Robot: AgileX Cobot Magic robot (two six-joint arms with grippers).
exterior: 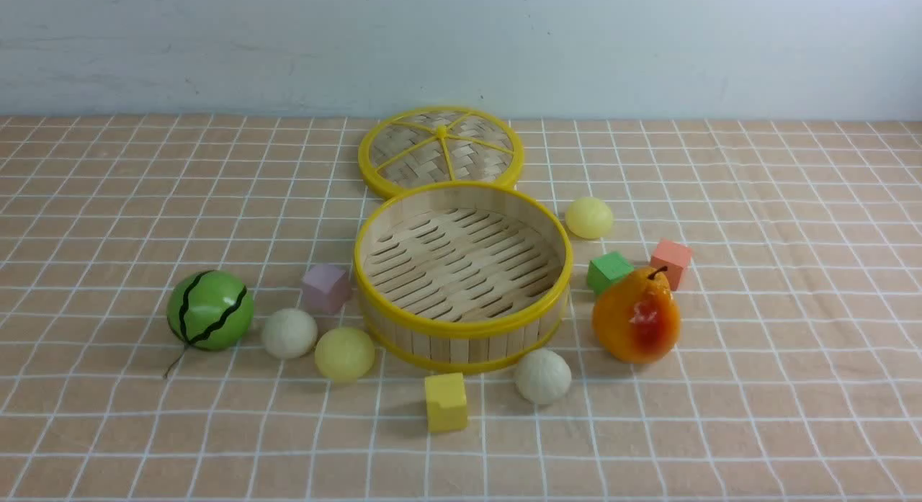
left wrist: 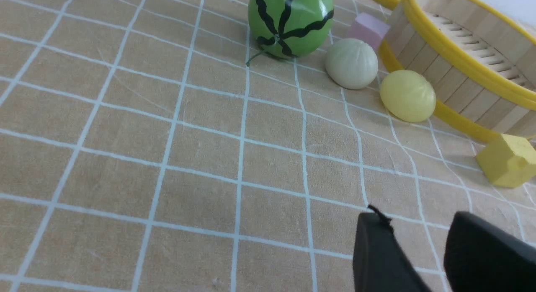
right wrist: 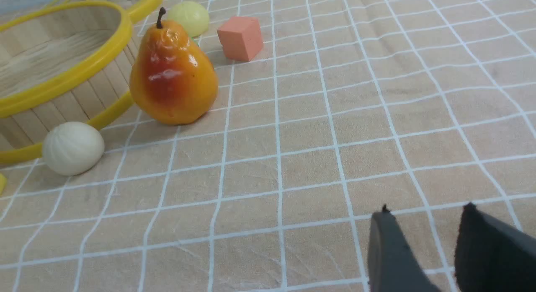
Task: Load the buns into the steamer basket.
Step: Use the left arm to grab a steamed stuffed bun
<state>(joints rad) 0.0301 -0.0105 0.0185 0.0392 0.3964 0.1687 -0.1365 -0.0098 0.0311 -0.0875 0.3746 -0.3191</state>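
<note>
Bamboo-slat steamer basket (exterior: 461,347), glossy pear (exterior: 636,316)

A scuffed pale wall (exterior: 648,48) rises behind a peach tablecloth (exterior: 792,387) gridded in white

The round bamboo steamer basket (exterior: 461,340) stands upright. Two off-white buns (exterior: 289,333) (exterior: 542,376) and two pale yellow buns (exterior: 344,353) (exterior: 588,217) lie around it, outside.

This looks like a staged test bench or lab, not a real kitchen: a peach grid-checked tablecloth (exterior: 144,451) runs up to a bare pale wall (exterior: 648,41), and on it lie play props: a glossy fake pear (exterior: 636,316), a toy watermelon ball (exterior: 209,310), a yellow cube (exterior: 445,402) and a small bamboo steamer basket (exterior: 461,347)
</note>
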